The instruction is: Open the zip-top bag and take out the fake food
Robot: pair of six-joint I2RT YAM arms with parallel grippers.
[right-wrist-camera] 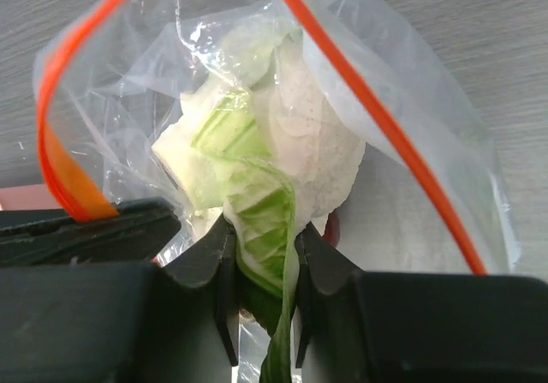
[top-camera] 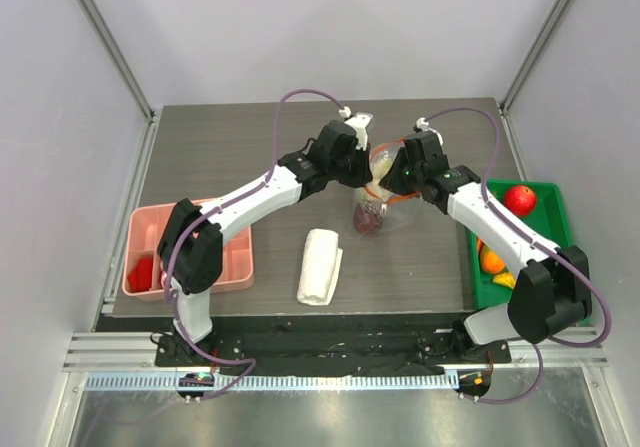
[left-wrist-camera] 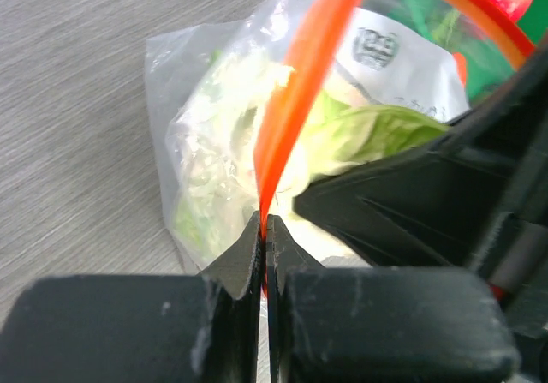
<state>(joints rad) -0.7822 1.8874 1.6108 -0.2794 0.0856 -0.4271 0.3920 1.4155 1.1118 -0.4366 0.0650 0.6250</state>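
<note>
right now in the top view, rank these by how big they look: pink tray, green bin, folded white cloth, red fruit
1. pink tray and green bin: look alike, both partly hidden, not ranked
2. folded white cloth
3. red fruit

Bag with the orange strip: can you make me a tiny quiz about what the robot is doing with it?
1. True or false: the left gripper pinches the bag's orange strip.
2. What sits between the right gripper's jaws?
A. a red tomato
B. a green and white leaf
C. the white cloth
3. What colour is the bin that holds loose fruit?
Key: 1 true; 2 B; 3 green.
</note>
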